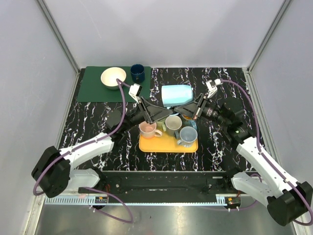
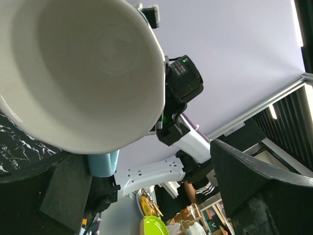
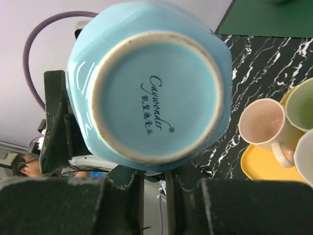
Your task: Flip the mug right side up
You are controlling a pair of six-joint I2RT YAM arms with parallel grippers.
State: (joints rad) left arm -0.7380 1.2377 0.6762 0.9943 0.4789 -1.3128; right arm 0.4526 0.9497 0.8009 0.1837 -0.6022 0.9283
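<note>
The light blue mug (image 1: 177, 94) hangs on its side above the table, behind the yellow tray (image 1: 166, 145). In the right wrist view its base (image 3: 156, 93) faces the camera, and my right gripper (image 3: 155, 181) is shut just beneath it, on the mug's handle side. In the top view the right gripper (image 1: 191, 105) sits at the mug's right end. My left gripper (image 1: 154, 110) is at the mug's open end, jaws spread wide and holding nothing. In the left wrist view the white inside of the mug (image 2: 83, 63) fills the upper left, beyond the left gripper (image 2: 156, 193), and the blue handle (image 2: 102, 164) hangs below.
On the tray stand a pink mug (image 1: 148, 129), a greenish mug (image 1: 172, 122) and a grey-blue mug (image 1: 188, 134), all upright. A green mat (image 1: 93, 90) at the back left carries a white bowl (image 1: 113, 77) and a dark blue cup (image 1: 137, 73).
</note>
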